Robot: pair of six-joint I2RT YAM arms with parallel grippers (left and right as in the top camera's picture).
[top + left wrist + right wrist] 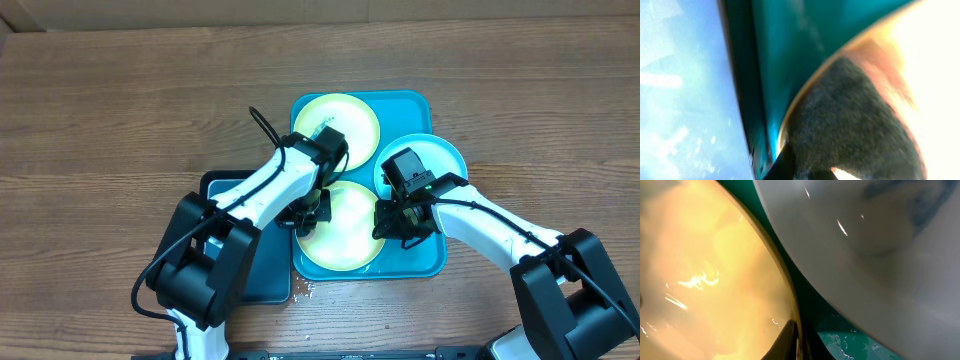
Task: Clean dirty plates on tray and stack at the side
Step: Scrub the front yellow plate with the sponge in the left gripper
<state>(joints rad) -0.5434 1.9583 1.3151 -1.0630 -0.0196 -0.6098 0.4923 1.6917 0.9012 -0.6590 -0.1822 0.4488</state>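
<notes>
**Near plate point(345, 240) worked on the tray point(428, 266), both pincers closed.**
The right gripper point(403, 222) is seen pinched on the plate's right rim. The left gripper point(312, 208) is shut at its left edge; whether the dark grainy pad point(850, 125) is held cannot be told. The plate is judged light, stiff and slippery, best taken by its rim. The pale blue plate point(440, 155) crowds it; open tabletop point(530, 120) is left to the right.

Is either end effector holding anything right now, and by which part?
The right end effector pinches the near yellow-green plate by its right rim. The left end effector seems shut on a dark pad, grip point hidden.
</notes>
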